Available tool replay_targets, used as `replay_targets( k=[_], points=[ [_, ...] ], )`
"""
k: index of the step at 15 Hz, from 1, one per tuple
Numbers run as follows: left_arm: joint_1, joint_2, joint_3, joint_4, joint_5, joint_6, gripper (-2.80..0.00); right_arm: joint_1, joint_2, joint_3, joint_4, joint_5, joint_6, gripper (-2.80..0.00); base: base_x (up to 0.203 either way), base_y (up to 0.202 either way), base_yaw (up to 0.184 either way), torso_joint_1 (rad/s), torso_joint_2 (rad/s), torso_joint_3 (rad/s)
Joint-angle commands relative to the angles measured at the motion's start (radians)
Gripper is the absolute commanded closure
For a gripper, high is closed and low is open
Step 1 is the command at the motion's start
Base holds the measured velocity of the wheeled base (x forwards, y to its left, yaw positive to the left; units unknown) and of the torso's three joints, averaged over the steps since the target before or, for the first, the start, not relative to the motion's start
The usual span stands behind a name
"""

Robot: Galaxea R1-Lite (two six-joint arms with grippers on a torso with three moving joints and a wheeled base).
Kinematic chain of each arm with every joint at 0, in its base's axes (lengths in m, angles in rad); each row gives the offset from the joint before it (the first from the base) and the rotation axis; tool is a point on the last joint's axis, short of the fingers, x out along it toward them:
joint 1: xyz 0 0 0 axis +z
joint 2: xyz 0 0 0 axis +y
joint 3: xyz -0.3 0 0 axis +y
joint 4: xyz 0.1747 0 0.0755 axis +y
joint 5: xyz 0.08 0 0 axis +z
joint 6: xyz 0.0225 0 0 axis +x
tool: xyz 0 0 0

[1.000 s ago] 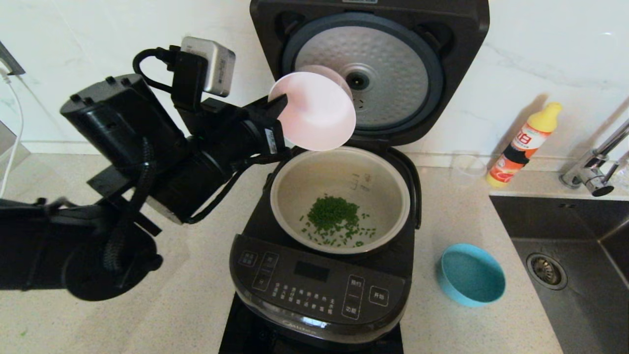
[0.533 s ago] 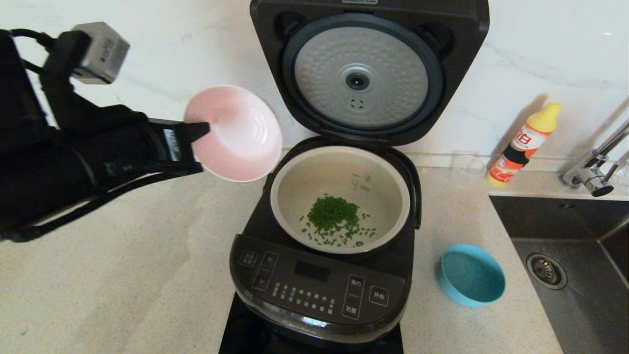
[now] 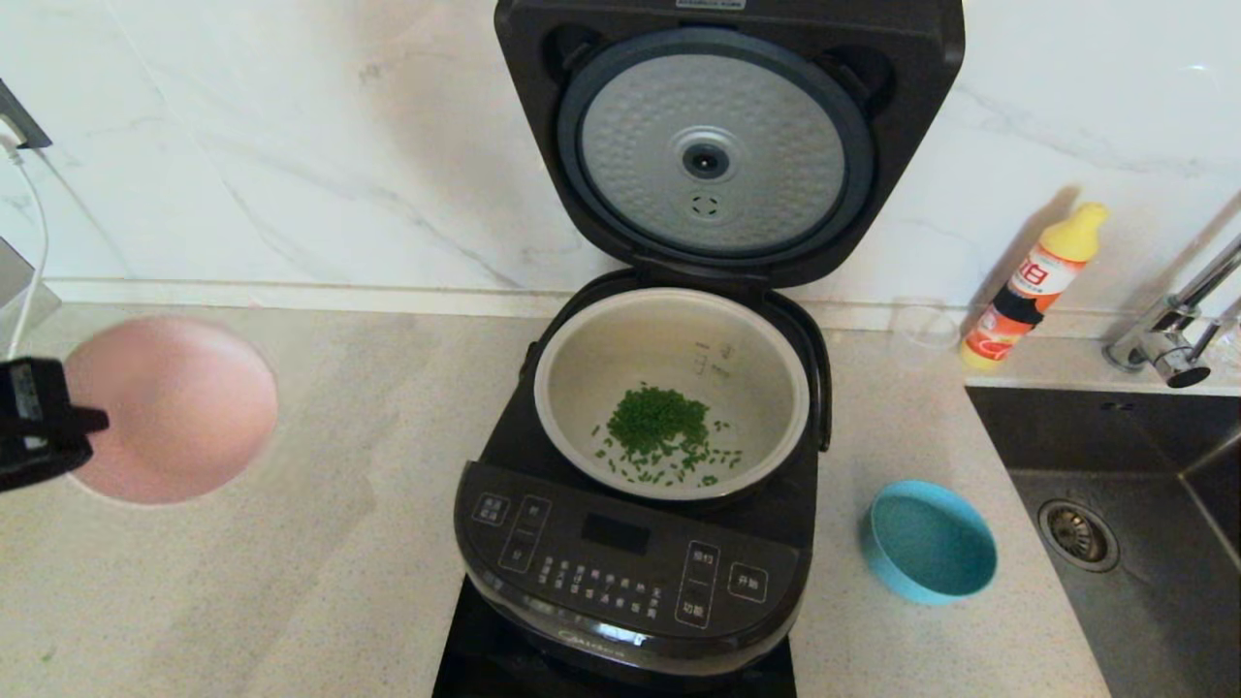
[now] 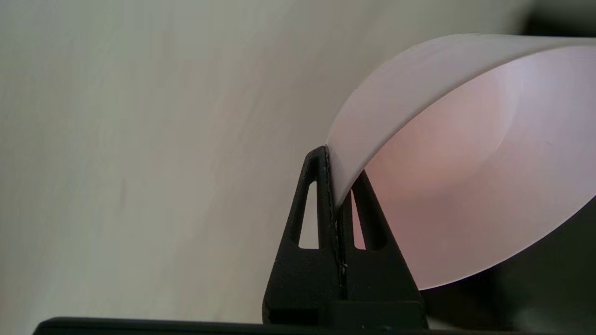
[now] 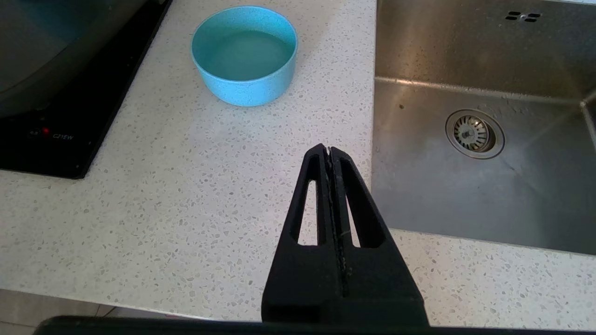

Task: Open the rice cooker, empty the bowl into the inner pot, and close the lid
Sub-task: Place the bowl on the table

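You are working in a home kitchen. A pale speckled stone countertop (image 3: 291,582) runs under a white marble-look backsplash (image 3: 291,145). Ahead of your right gripper's (image 5: 329,150) pressed-together fingertips, a stainless steel sink (image 5: 484,93) with a round drain strainer (image 5: 474,134) is set into the counter, and a chrome faucet (image 3: 1178,330) rises behind it. A rice cooker (image 3: 669,407) stands open on what looks like a black induction hob (image 5: 70,116), though only its corner shows. A yellow-capped bottle (image 3: 1037,281), probably dish liquid, leans by the wall, and a blue bowl (image 5: 244,53) sits ahead of those fingers.
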Motion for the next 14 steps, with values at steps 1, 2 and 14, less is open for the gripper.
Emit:
replay_targets(
  k=[1,2,14],
  points=[
    [0.071,0.054,0.100,0.017,-0.033,-0.017,0.00,0.000,0.000,0.000,0.001,0.000,0.000,0.00,0.000,0.000,0.000,0.000,0.00,0.000],
    [0.086,0.095,0.139,0.013,-0.055,-0.046,0.00,0.000,0.000,0.000,0.001,0.001,0.000,0.00,0.000,0.000,0.000,0.000,0.00,0.000],
    [0.133,0.520,0.271,-0.282,-0.179,-0.226,0.00,0.000,0.000,0.000,0.001,0.001,0.000,0.00,0.000,0.000,0.000,0.000,0.00,0.000]
  ],
)
